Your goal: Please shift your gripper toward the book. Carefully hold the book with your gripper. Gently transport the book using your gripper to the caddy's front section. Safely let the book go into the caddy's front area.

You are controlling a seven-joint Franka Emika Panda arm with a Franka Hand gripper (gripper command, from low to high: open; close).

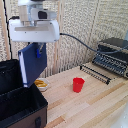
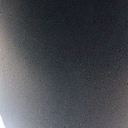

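One tool (image 1: 37, 48) shows under the white boxy wrist, its blue fingers clamped on the top edge of the book (image 1: 32, 65), which hangs tilted in the air. The wrist view is filled by a dark blur, most likely the book's cover pressed close, so it adds nothing about the grip.

The book's lower edge hangs over the caddy (image 1: 20, 102), the black box at the exterior view's left, with its dividers below. Which compartment lies directly underneath I cannot tell.

Further out on the worktop (image 1: 95, 102) stand a red cup (image 1: 78, 84), a small white dish (image 1: 41, 84) of yellow food just beside the caddy, and a toaster oven (image 1: 114, 57) well apart.

The risk, as I judge it: the tilted book could catch a divider or wall on descent, or drop into the wrong section.
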